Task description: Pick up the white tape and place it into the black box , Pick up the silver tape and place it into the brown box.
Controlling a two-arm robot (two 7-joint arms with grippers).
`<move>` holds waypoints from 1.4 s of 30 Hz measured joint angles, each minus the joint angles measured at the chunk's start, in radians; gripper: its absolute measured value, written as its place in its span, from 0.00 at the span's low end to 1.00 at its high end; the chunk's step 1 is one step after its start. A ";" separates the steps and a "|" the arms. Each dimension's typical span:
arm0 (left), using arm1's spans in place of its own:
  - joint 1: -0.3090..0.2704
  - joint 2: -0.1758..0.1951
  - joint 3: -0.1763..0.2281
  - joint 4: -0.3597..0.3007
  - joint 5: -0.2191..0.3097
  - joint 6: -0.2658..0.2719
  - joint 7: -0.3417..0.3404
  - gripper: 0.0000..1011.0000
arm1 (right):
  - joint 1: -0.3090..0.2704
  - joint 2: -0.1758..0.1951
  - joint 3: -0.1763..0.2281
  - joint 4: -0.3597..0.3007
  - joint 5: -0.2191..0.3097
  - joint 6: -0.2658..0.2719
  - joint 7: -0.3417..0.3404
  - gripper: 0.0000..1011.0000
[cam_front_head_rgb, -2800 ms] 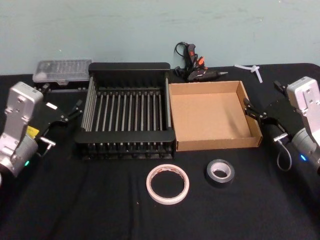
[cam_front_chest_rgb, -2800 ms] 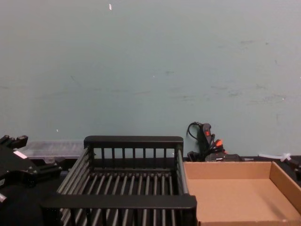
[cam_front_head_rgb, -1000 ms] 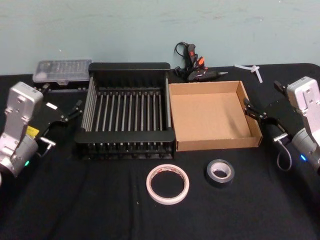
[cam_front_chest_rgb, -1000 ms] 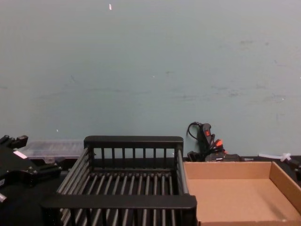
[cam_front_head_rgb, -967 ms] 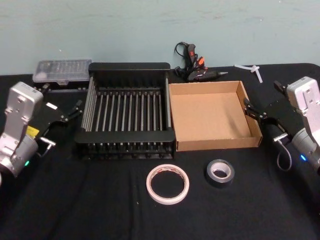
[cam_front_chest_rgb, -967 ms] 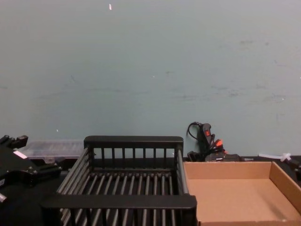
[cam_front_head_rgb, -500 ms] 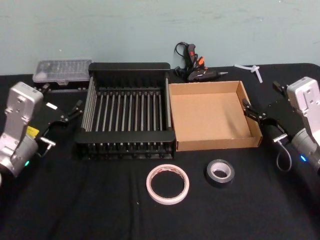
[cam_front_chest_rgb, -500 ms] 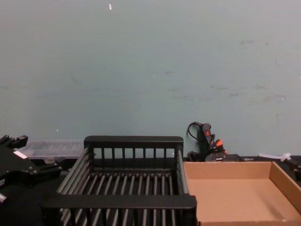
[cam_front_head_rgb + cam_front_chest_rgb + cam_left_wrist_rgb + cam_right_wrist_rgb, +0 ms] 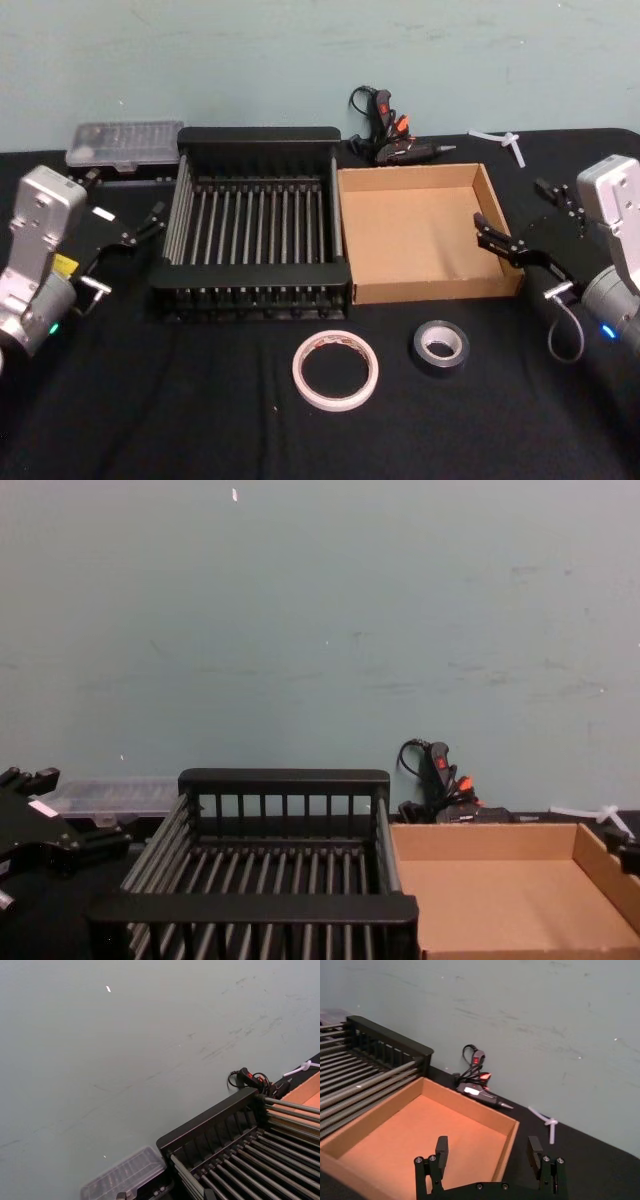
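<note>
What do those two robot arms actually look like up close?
Each arm ends in a boxy silver-grey wrist block on a rounded grey joint with a small teal light. The left gripper and right gripper are black with thin fingers. The left carries a white label and yellow sticker; a grey cable loops beside the right.

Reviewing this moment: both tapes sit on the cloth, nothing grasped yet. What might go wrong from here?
1. The right pincer is open beside the brown box; swinging toward the silver tape it may clip the near wall.
2. The white tape lies flat and thin, so a grasp may slip.
3. The tapes lie close together; either reach might nudge the other.
</note>
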 joint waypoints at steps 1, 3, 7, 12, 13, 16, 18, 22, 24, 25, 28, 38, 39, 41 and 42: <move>0.000 0.000 0.000 0.000 0.000 0.000 0.000 0.99 | -0.006 0.001 0.003 -0.013 0.003 0.011 0.001 0.99; 0.000 0.000 0.000 0.000 0.000 0.000 0.000 0.99 | -0.023 0.005 0.011 -0.046 0.011 0.045 0.002 0.99; 0.000 0.000 0.000 0.000 0.000 0.000 0.000 0.99 | -0.053 0.014 0.025 -0.102 0.025 0.105 0.007 0.99; 0.000 0.000 0.000 0.000 0.000 0.000 0.000 0.99 | -0.097 0.017 0.050 -0.174 0.058 0.181 0.015 0.99; 0.000 0.000 0.000 0.000 0.000 0.000 0.000 0.99 | -0.104 0.018 0.055 -0.183 0.063 0.193 0.015 0.99; 0.000 0.000 0.000 0.000 0.000 0.000 0.000 0.99 | -0.128 0.017 0.072 -0.219 0.090 0.240 0.021 0.99; 0.000 0.000 0.000 0.000 0.000 0.000 0.000 0.99 | -0.140 0.017 0.080 -0.237 0.102 0.264 0.025 0.99; 0.000 0.000 0.000 0.000 0.000 0.000 0.000 0.99 | -0.174 0.017 0.099 -0.278 0.135 0.334 0.036 0.99; 0.000 0.000 0.000 0.000 0.000 0.000 0.000 0.99 | -0.189 0.017 0.105 -0.294 0.143 0.363 0.038 0.99; 0.000 0.000 0.000 0.000 0.000 0.000 0.000 0.99 | -0.194 0.017 0.107 -0.299 0.145 0.374 0.039 0.99; 0.000 0.000 0.000 0.000 0.000 0.000 0.000 0.99 | -0.214 0.020 0.113 -0.320 0.151 0.412 0.041 0.99; 0.000 0.000 0.000 0.000 0.000 0.000 0.000 0.99 | -0.253 0.012 0.120 -0.338 0.160 0.509 0.051 0.99; 0.000 0.000 0.000 0.000 0.000 0.000 0.000 0.99 | -0.254 0.010 0.119 -0.338 0.160 0.514 0.052 0.99; 0.000 0.000 0.000 0.000 0.000 0.000 0.000 0.99 | -0.254 0.008 0.117 -0.338 0.158 0.522 0.055 0.99; 0.000 0.000 0.000 0.000 0.000 0.000 0.000 0.99 | -0.253 0.006 0.116 -0.337 0.155 0.529 0.058 0.99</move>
